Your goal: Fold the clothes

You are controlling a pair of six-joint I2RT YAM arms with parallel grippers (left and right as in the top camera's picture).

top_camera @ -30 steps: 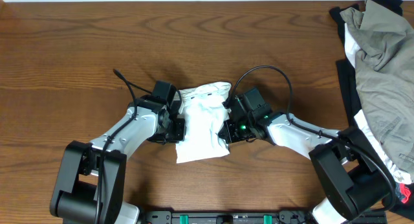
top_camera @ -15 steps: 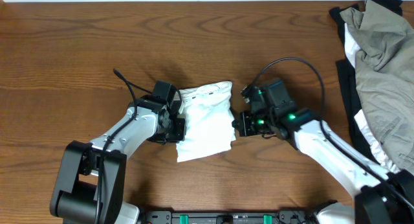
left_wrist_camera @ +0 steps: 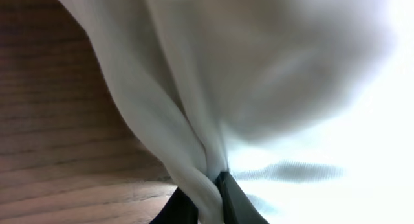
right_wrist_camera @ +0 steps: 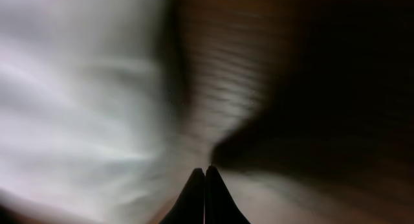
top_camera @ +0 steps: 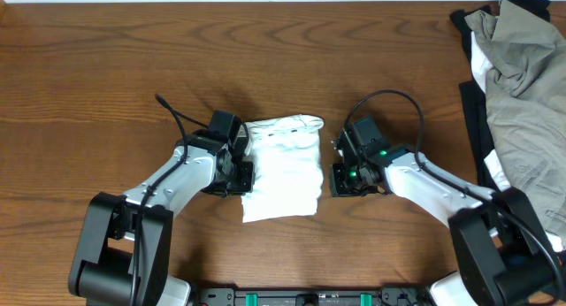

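Folding watch: white T-shirt bundled mid-table, left arm gripping it

T-shirt (top_camera: 283, 169) lies near the middle of the wooden table (top_camera: 106, 67), gathered into a rough upright rectangle; top edge puckered, lower left corner sticking out flat toward the near edge; cloth heavily creased; no print shows from above.

Left gripper (top_camera: 244, 172) sits against the shirt's left edge, touching it; its wrist camera shows the two dark jaws pinched together on a thin ridge of white fabric, the rest of the cloth ballooning up and to the right, wood grain showing at left.

Right gripper (top_camera: 339, 178) sits low on the table just beside the shirt's right edge; from overhead a narrow strip of bare wood seems to separate them. Its wrist picture is badly blurred; the dark jaw tips appear pressed together with nothing between them; white cloth fills the left of that view, dark wood the right.

Far right of the table: a heaped olive-grey garment (top_camera: 522, 67) lying over a black garment (top_camera: 473, 120), white fabric showing between them; this pile is well apart from both arms.
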